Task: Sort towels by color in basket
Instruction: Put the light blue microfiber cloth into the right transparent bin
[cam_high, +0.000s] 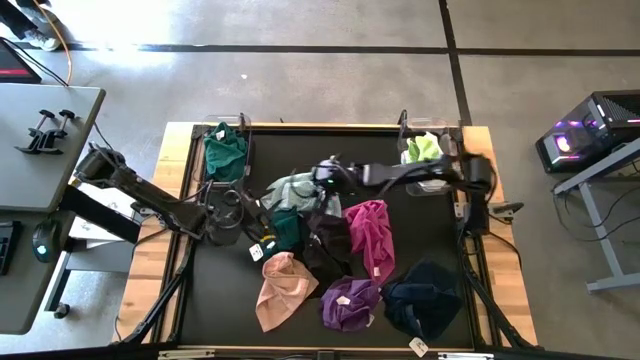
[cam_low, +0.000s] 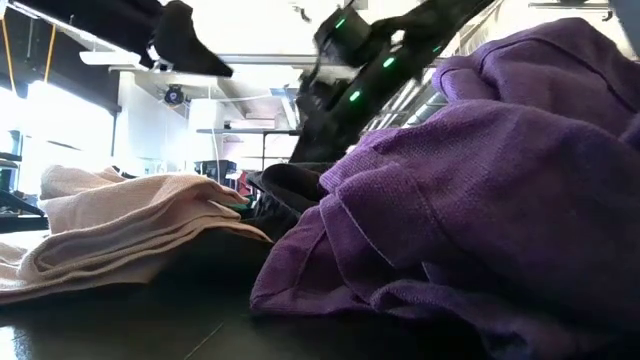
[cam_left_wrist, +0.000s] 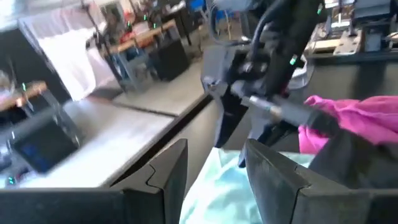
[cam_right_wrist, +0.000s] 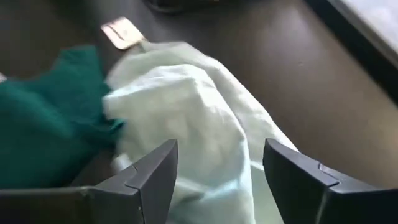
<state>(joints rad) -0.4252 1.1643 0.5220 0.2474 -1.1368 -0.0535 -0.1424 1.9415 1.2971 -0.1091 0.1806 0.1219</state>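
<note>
- Purple towel (cam_low: 480, 190) is lying nearest the low camera, by the table's front edge.
- I'm hovering the right gripper (cam_right_wrist: 217, 180), jaws wide and empty, over the pale mint towel (cam_right_wrist: 193, 118) mid-table.
- I'm parking the left gripper (cam_left_wrist: 214, 180) beside it, jaws parted, holding nothing.

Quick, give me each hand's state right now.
Left hand: open, holding nothing, over the pale mint towel.
Right hand: open, holding nothing, just above the pale mint towel, beside the dark green towel.
</note>
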